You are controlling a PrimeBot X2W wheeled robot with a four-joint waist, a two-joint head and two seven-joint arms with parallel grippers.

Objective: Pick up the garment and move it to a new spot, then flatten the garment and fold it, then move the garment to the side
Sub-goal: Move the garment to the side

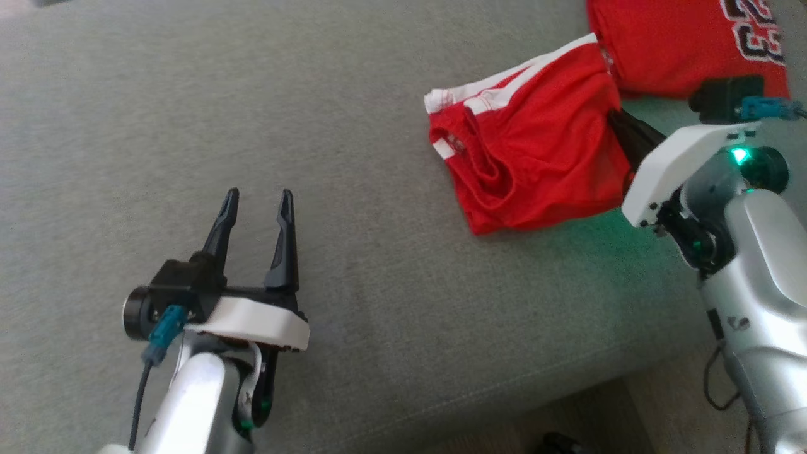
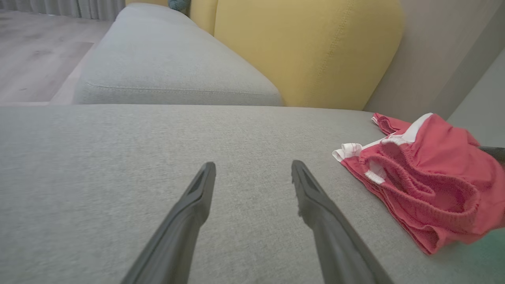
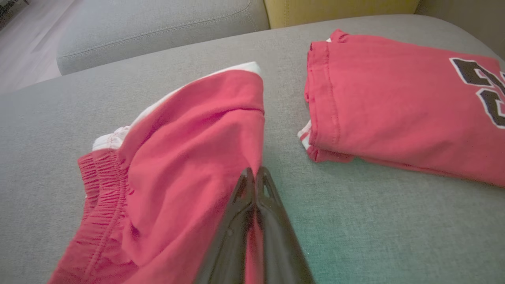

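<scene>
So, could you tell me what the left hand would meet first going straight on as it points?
Probably just the grey seat cushion: the left hand aims its open fingers across bare fabric, with the red garment off to its right. Depth is unclear.

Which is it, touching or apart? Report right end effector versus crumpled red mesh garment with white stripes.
Touching: right wrist view shows the right end effector pinching the crumpled garment.

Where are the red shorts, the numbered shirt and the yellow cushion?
red shorts (image 1: 542, 164), head view, middle of fabric
numbered shirt (image 3: 394, 106), right wrist view, plain red front
yellow cushion (image 2: 307, 51), left wrist view, front face
</scene>
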